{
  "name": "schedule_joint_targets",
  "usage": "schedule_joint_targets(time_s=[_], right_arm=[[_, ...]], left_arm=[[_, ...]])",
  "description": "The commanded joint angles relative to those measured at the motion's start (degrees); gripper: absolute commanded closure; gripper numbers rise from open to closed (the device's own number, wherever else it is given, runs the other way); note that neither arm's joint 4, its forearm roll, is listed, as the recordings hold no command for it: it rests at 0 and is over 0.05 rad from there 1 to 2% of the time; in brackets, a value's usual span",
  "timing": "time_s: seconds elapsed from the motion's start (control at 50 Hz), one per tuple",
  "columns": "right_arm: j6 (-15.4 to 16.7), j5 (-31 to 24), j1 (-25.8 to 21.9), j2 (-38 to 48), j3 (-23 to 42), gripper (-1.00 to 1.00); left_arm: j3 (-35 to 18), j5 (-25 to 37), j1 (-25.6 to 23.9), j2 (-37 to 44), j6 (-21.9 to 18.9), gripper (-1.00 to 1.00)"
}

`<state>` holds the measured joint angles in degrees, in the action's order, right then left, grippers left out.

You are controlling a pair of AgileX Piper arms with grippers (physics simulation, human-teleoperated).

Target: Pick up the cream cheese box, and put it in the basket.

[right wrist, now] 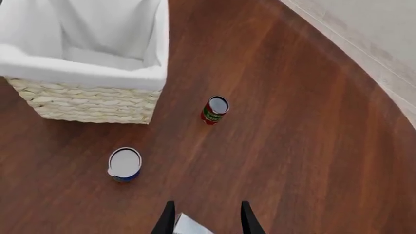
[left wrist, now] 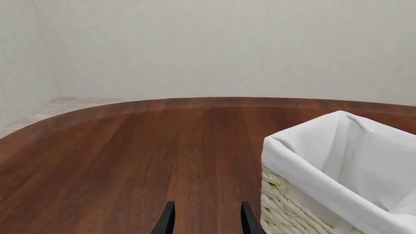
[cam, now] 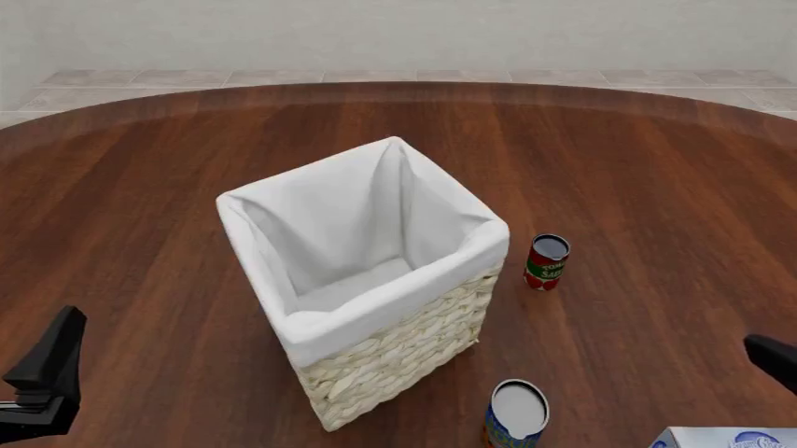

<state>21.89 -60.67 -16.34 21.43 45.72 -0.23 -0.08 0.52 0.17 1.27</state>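
Round wooden table (cam: 648, 187), cream cheese box (cam: 729, 438) at near edge beneath wide-open right gripper (right wrist: 204, 218).

red can (cam: 547, 260), blue can (cam: 516, 415), wood table (cam: 673, 187)

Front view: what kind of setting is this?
Likely a simulated tabletop test room: a round dark wooden table, a pale tiled floor meeting a plain white wall, and no furnishings.

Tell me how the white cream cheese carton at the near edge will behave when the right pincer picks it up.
The flat white cream cheese carton lies on its broad face, so it probably won't roll or tip. Being a small cardboard box, it is likely light but could dent if squeezed hard. Its smooth printed surface may slip between the right pincer fingers.
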Motion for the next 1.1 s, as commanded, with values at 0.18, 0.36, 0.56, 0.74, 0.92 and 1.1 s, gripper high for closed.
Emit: schedule_joint_targets(time_s=[0.18,0.36,0.56,0.74,0.92,1.1], right_arm=[[1.6,-4.2,-0.5,0.7,2.6,-1.00],[2.4,-7.2,-2.7,0.7,3.0,-1.00],[3.4,-9.2,-4.7,0.7,3.4,-1.00],[3.5,-9.2,-5.5,1.5,3.1,-1.00],[4.4,-9.2,-5.7,2.4,2.8,-1.00],[4.9,-9.2,-7.1,2.7,0.7,-1.00]], left_arm=[[0.0,0.0,0.0,-0.1,0.0,-1.00],[0.0,0.0,-0.1,0.0,0.1,-1.00],[0.0,0.0,-0.1,0.0,0.2,-1.00],[0.0,0.1,-0.3,0.1,0.2,-1.00],[0.1,0.0,-0.2,0.3,0.1,-1.00],[0.0,0.0,-0.3,0.3,0.2,-1.00]])
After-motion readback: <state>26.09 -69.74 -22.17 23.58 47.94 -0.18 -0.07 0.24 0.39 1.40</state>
